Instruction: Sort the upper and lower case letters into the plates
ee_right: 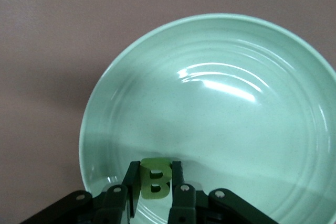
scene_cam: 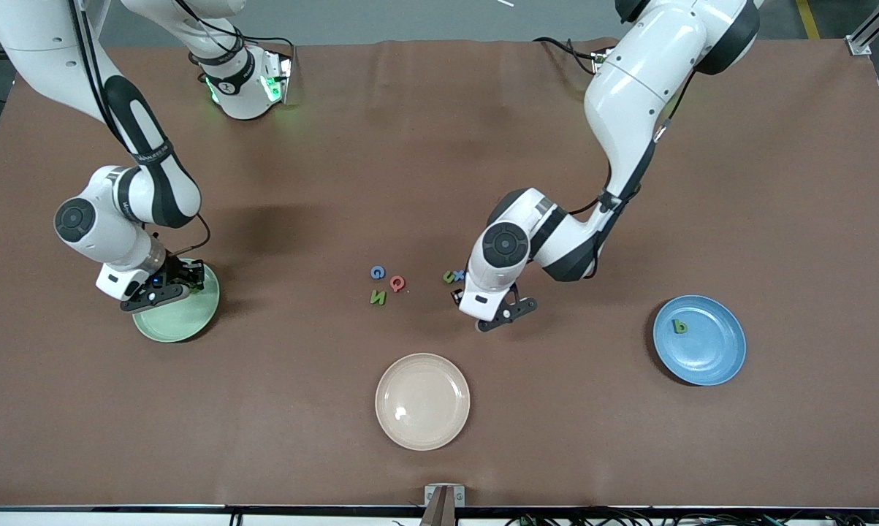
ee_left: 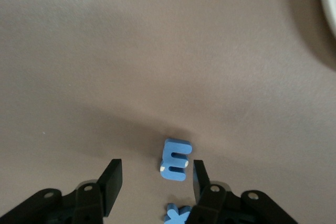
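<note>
My right gripper [ee_right: 153, 179] is shut on a green capital B [ee_right: 156, 176] and holds it low over the pale mint green plate [ee_right: 226, 108], which lies toward the right arm's end of the table [scene_cam: 183, 321]. My left gripper [ee_left: 156, 182] is down at the table with its fingers open around a small blue m [ee_left: 175, 159], which sits close to one finger [ee_left: 199, 179]. A blue x [ee_left: 176, 214] lies by that same finger. In the front view the m is hidden under the left hand [scene_cam: 492, 315]. A green p [scene_cam: 679, 326] lies in the blue plate [scene_cam: 709, 351].
A blue G [scene_cam: 378, 272], pink-red Q [scene_cam: 397, 283] and green N [scene_cam: 378, 297] lie together mid-table. A green u [scene_cam: 450, 277] and the x [scene_cam: 459, 276] lie beside the left hand. A cream-beige plate [scene_cam: 422, 401] sits nearer the front camera.
</note>
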